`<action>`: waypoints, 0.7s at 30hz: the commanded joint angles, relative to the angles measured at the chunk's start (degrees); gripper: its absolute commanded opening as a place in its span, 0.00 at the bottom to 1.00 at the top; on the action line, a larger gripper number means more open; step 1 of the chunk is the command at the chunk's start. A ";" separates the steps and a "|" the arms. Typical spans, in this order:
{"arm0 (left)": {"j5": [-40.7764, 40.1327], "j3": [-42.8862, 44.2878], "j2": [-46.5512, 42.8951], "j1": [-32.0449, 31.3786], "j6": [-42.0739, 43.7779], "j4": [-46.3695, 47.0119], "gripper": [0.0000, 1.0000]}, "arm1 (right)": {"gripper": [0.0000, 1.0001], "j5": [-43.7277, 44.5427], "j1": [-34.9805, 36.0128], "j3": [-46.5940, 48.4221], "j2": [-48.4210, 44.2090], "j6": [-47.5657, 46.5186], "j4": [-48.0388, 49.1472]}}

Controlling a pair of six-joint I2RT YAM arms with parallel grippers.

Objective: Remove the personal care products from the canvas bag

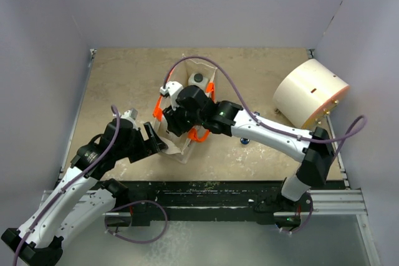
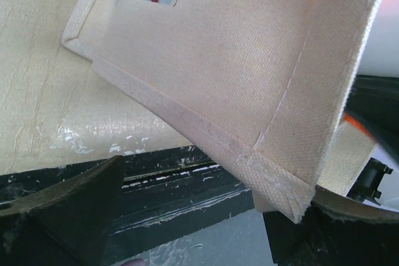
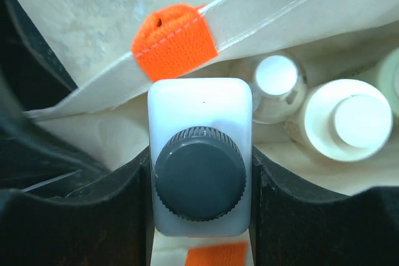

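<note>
Right gripper [image 3: 201, 182] clamps the white squarish dark-capped bottle [image 3: 199, 107] inside the cream canvas bag [image 3: 280, 1] for lifting out; left gripper [image 2: 193, 216], open, brackets its corner, likely bracing

You will find no writing here that can be read. The canvas bag [image 2: 249, 60] shows you only a corner of its flower print, and the white bottle [image 3: 199, 110] has a plain top without legible label.
</note>
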 commanded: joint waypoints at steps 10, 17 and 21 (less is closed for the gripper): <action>-1.11 0.61 -0.16 0.18 1.33 -2.19 0.87 | 0.00 -3.70 -11.41 3.88 -19.86 29.74 4.18; -1.10 0.63 -0.13 0.14 1.38 -2.21 0.87 | 0.00 -9.52 -21.07 -3.33 -31.73 41.98 12.75; -1.11 0.68 -0.16 0.13 1.32 -2.21 0.87 | 0.00 -9.86 -26.51 -2.03 -35.98 43.92 11.70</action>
